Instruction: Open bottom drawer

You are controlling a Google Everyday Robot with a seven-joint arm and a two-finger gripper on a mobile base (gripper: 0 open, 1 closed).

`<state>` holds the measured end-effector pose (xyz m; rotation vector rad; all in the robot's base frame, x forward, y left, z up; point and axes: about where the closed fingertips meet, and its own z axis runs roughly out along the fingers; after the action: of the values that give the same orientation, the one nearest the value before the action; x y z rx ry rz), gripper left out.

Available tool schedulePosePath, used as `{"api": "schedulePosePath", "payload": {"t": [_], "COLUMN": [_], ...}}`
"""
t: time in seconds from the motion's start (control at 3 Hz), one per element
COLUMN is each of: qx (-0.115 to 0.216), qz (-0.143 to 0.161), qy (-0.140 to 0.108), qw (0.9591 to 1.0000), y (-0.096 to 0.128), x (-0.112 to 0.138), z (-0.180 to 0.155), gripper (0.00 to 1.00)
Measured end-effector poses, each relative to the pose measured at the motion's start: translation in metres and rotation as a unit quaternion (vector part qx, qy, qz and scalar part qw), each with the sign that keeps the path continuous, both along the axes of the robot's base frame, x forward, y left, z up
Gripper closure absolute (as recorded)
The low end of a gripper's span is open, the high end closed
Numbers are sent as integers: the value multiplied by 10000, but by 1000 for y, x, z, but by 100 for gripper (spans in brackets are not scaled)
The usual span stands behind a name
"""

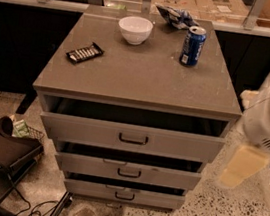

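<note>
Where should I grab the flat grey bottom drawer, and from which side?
Take the small dark bar handle centred on the grey bottom drawer, approaching straight from the front; the horizontal bar faces outward. The gripper hangs right of the grey cabinet.

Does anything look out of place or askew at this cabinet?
All three grey drawer fronts stand ajar, the top drawer furthest, the middle drawer and slim bottom drawer less. A crumpled blue snack bag lies at the cabinet top's back edge. The pale gripper hangs right of the cabinet, clear of the drawers.

Gripper (243, 167) at right, cream plastic; bottom drawer (92, 189) matt grey; bowl (135, 29) glossy.
</note>
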<state>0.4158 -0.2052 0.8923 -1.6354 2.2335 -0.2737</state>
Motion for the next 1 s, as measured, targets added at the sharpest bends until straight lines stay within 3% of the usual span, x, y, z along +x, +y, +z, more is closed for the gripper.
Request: {"api": "schedulePosePath", "payload": {"t": [0.33,1.0], "qx": [40,328], "qz": [-23,229], "qy": [-31,-135], "qw": [10000,9991], "y": [5,30], "x": [-16,-62], "z": [-50,-143], "gripper": [0,0]}}
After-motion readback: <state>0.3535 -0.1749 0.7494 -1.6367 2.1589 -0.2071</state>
